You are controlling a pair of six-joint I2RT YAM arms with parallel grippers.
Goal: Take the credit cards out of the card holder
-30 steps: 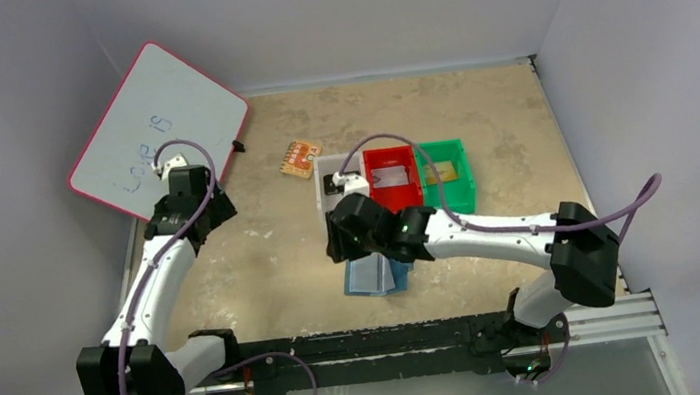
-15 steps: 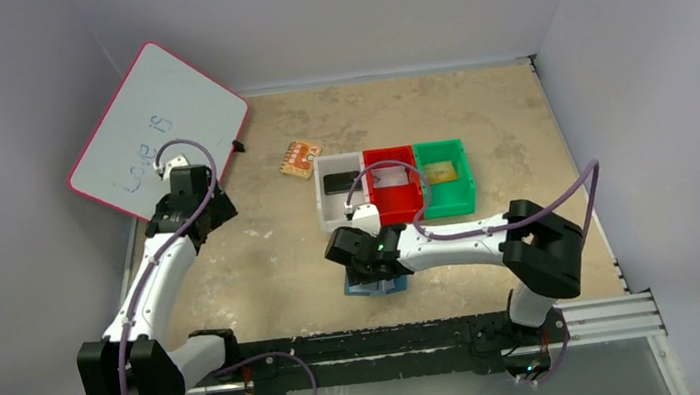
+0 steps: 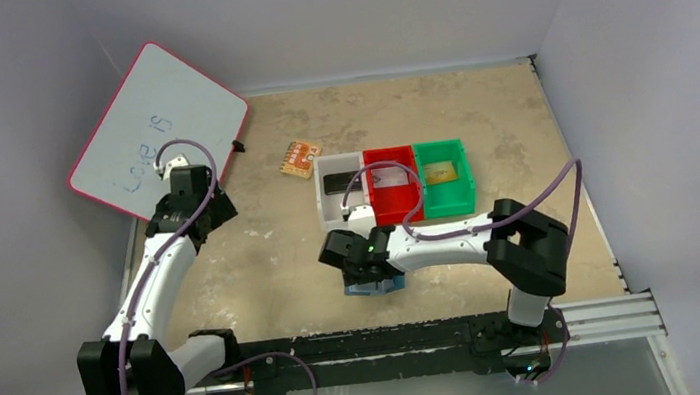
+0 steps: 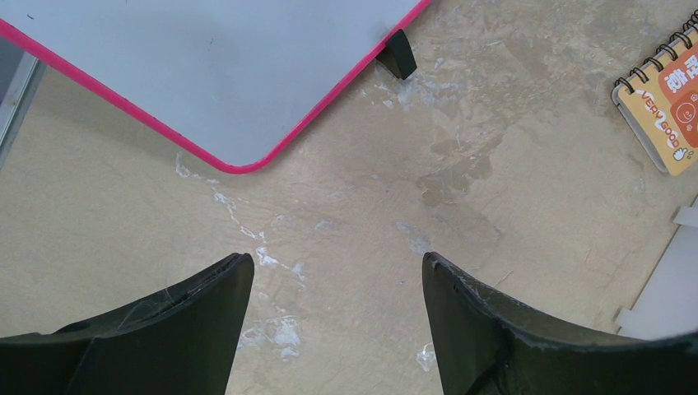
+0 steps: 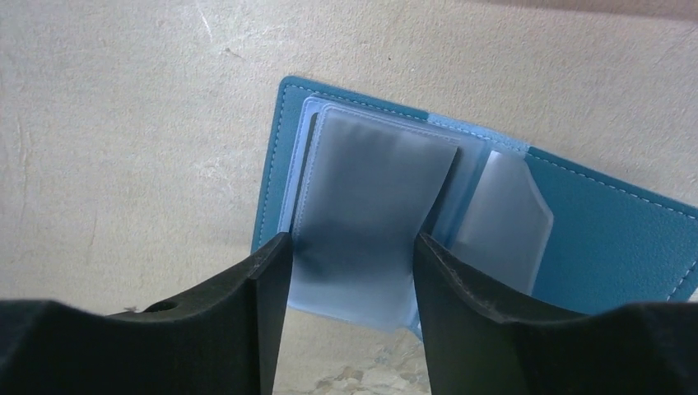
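L to R. Left gripper (image 4: 329, 263): jaws wide apart, holding nothing, above bare table (image 4: 510, 189) just beside the whiteboard (image 4: 206, 66) corner. Centre: card holder (image 5: 609, 239) lies opened flat on the table, on the near side of the white bin (image 3: 326, 216). Right gripper (image 5: 352, 240): jaws apart, directly over the holder's left half, fingers flanking a clear sleeve (image 5: 362, 189) w/ a grey insert, poss. a card; contact w/ sleeve unclear. Black card (image 3: 339, 183) lies in the white bin.
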